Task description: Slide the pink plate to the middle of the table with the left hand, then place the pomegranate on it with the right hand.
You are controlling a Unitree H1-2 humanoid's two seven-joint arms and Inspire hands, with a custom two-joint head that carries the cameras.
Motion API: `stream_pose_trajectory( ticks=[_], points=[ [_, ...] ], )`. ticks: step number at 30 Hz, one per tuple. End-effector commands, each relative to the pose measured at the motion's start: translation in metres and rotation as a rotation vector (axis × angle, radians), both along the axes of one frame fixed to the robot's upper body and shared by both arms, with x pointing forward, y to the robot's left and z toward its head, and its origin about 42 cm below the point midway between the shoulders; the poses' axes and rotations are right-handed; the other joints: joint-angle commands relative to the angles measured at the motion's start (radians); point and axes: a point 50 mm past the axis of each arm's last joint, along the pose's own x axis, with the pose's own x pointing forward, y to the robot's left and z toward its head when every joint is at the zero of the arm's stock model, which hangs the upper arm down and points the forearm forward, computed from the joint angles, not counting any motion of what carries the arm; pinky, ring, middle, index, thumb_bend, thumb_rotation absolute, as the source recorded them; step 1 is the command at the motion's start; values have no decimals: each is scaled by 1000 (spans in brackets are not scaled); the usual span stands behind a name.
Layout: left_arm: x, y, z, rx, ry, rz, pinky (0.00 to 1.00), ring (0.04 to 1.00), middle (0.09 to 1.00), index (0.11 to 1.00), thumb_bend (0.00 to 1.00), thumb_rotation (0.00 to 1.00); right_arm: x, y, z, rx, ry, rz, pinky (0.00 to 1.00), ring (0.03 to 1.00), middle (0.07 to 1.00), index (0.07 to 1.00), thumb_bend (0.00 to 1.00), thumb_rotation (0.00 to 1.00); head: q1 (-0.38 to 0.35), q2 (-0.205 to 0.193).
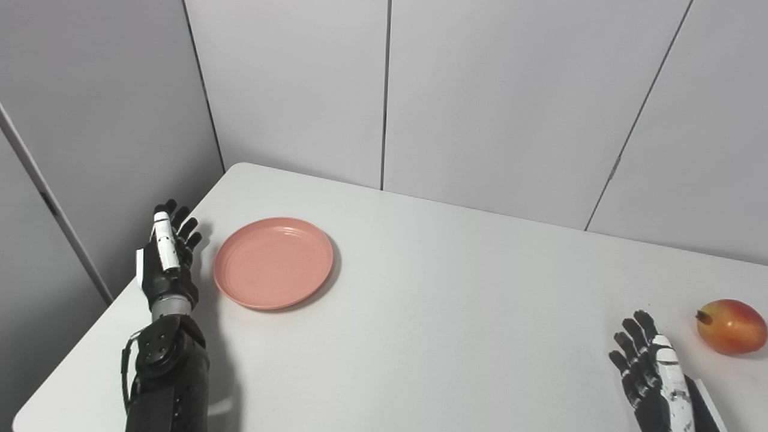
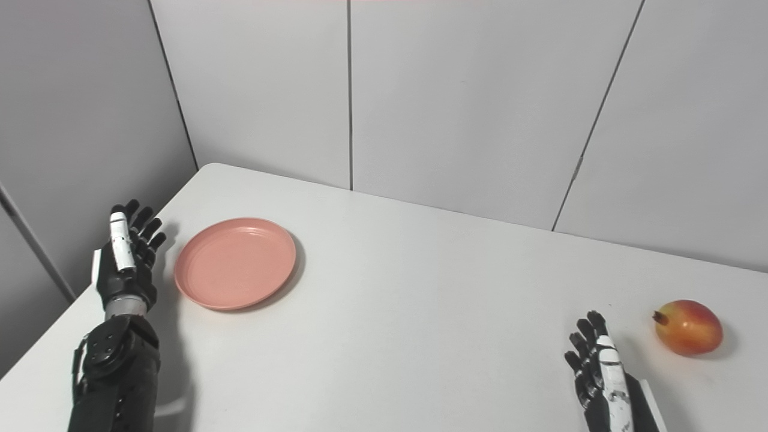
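Pink plate (image 1: pixel 273 263) lies on the table (image 1: pixel 456 312), pomegranate (image 1: pixel 731 326) well apart.

bright even overhead light, soft shadows beside plate (image 1: pixel 273 263) and pomegranate (image 1: pixel 732 327), sharp focus

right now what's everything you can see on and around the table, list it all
round pink plastic plate: one, pink, left part of the table, empty, lying flat
red-yellow pomegranate: one, red and yellow, near the table's right edge, apart from the plate
white table: one, white, rounded far-left corner
grey wall panels: several, light grey, behind and left of the table
left hand: one, black and white, open, beside the plate's left rim, not touching it
right hand: one, black and white, open, just left of the pomegranate, holding nothing
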Motion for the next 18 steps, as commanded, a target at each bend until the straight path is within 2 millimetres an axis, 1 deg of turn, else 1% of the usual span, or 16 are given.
stream_pose_trajectory(
  ticks=[1,4,5,8,11,15,17,18],
  points=[
    [11,6,23,50,-98,-17,884,881,885,871,351,1000,3,-1,15,-5,-74,14,1000,1000,1000,1000,192,1000,1,1],
    [15,8,15,26,-100,-47,887,892,893,883,347,1000,3,-1,16,-7,-75,8,1000,1000,1000,1000,186,1000,1,1],
    [17,9,12,24,-98,-53,896,909,906,894,348,1000,3,-1,16,-6,-76,7,1000,1000,1000,1000,182,1000,1,1],
    [19,12,5,24,-96,-65,905,915,907,891,369,1000,4,-1,16,-3,-78,5,1000,1000,1000,1000,180,1000,-1,2],
    [22,13,0,8,-88,-63,882,888,876,859,395,1000,3,-1,16,-4,-80,8,1000,1000,1000,1000,182,1000,-1,2],
    [24,11,-7,-35,-84,-65,853,864,862,845,362,996,3,-1,15,-3,-78,15,1000,1000,1000,1000,185,1000,-1,2],
    [25,9,-8,-40,-84,-69,847,857,858,839,352,980,3,-1,16,-4,-78,16,1000,1000,1000,1000,184,1000,-5,5],
    [26,8,-8,-45,-82,-73,846,854,859,842,350,956,3,0,16,-2,-77,15,1000,1000,1000,1000,182,1000,-5,5]
  ],
)
